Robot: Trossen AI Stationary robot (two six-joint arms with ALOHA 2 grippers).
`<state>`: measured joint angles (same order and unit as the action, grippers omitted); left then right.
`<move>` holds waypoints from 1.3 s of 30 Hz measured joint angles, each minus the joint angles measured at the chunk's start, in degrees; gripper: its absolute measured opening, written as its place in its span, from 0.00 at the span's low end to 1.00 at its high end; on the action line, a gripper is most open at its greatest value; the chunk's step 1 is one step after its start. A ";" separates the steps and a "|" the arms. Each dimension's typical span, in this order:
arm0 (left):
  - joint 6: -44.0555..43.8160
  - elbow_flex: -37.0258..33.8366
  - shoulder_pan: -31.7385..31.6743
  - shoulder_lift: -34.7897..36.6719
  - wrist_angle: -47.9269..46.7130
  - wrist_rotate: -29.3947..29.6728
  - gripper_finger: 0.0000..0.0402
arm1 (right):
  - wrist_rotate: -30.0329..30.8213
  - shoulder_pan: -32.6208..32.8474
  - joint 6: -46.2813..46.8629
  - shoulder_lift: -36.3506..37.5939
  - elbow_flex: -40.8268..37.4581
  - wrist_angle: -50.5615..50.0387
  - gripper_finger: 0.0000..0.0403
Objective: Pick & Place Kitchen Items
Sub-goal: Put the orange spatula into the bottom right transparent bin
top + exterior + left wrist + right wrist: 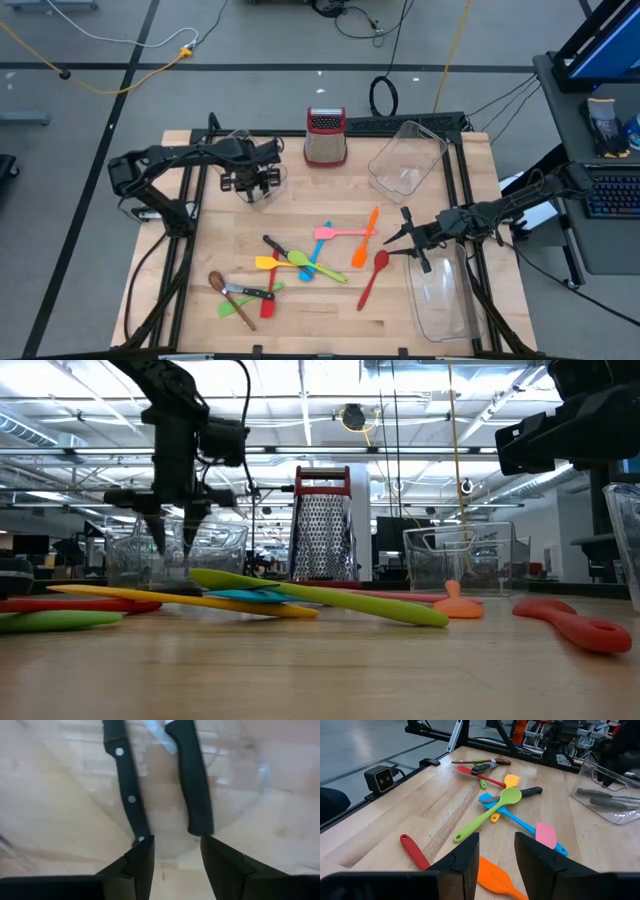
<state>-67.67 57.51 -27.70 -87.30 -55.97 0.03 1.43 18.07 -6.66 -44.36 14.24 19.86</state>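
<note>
**A:** Which step was in hand at that moment?

**B:** It was the placing step, I think. The left end effector (252, 186) hung above a clear bin (268, 172) at about ten o'clock on the desk (330, 310). In its wrist view, two black-handled knives (192, 785) lay inside the bin, just below its fingers (137, 865). The fingers stood apart and touched neither knife, so it held nothing.

**A:** And the other arm?

**B:** The right end effector (405, 243) waited at about three o'clock, beside the long bin (445, 300) at the desk's right edge. Its fingers were parted a little and empty.

**A:** Where were the remaining utensils?

**B:** Most were on the desk, between the centre and seven o'clock. A green spoon (305, 263), a blue spatula (320, 258) and a yellow spatula (268, 262) crossed each other in one pile. The pink spatula (335, 232) and the orange spatula (364, 240) lay near them, and the red spoon (372, 277) was toward four o'clock. A brown spoon (218, 283) and another knife (248, 291) lay at seven o'clock.

**A:** What did the next move call for?

**B:** In my judgement, the left arm should rise clear of the bin wall and then go to the seven o'clock group. The pile in the centre is harder, because the handles overlap. One on top should be taken first.
</note>
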 joint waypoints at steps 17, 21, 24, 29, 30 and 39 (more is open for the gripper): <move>-7.09 6.50 18.29 20.27 -0.64 6.42 0.40 | 0.20 0.00 0.00 -0.02 0.00 -0.02 0.29; -12.15 6.50 26.96 21.41 -0.91 10.24 0.40 | 0.22 0.00 0.01 0.00 -0.01 0.00 0.29; -13.40 6.48 32.55 21.34 -0.89 12.81 0.40 | 0.22 0.00 0.01 -0.01 0.00 0.00 0.29; -11.19 6.44 39.98 20.38 -0.98 21.26 0.40 | 0.21 0.00 0.00 -0.01 -0.01 -0.02 0.29; -10.07 6.44 41.28 20.40 -1.05 23.39 0.40 | 0.21 0.01 0.00 -0.02 -0.01 -0.01 0.29; 0.02 6.41 48.81 17.48 -0.50 33.10 0.23 | 0.20 0.01 0.00 -0.01 0.00 0.31 0.29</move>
<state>-67.65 63.92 21.10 -69.82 -56.47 33.13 1.63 18.08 -6.66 -44.37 14.24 20.17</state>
